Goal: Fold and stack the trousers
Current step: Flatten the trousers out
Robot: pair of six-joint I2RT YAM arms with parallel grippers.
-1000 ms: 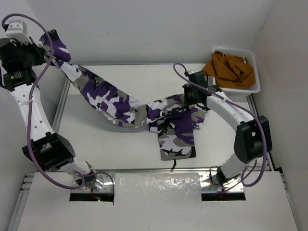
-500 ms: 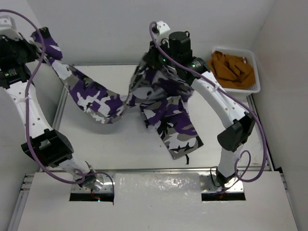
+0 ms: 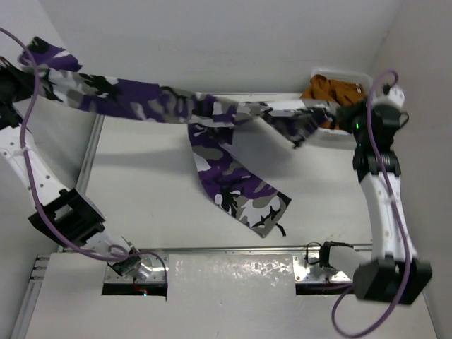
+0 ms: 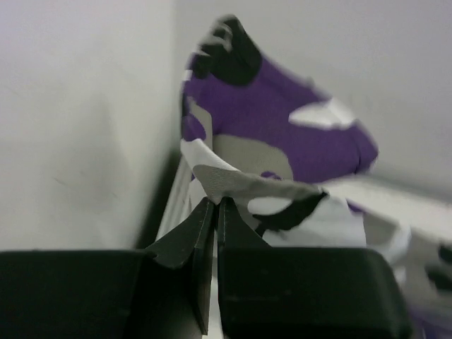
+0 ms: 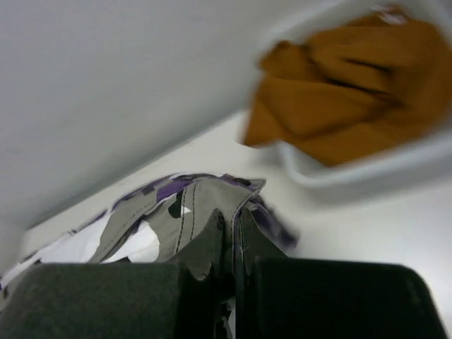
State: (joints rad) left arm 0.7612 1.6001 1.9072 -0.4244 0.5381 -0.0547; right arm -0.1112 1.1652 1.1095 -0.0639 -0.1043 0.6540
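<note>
Swung apart, my left end effector (image 4: 215, 212) and right end effector (image 5: 230, 224) pinch the camouflage trousers (image 3: 176, 107), now stretched out for folding.

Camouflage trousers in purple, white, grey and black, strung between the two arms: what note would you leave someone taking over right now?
Left gripper: shut on one end of the camouflage fabric trousers.
Right gripper: shut on the other end.
Trousers: stretched in the air between them, one leg hanging down toward the white table.
Done: lifted and spread; no fold visible.
Left: lay flat, fold, stack.
</note>
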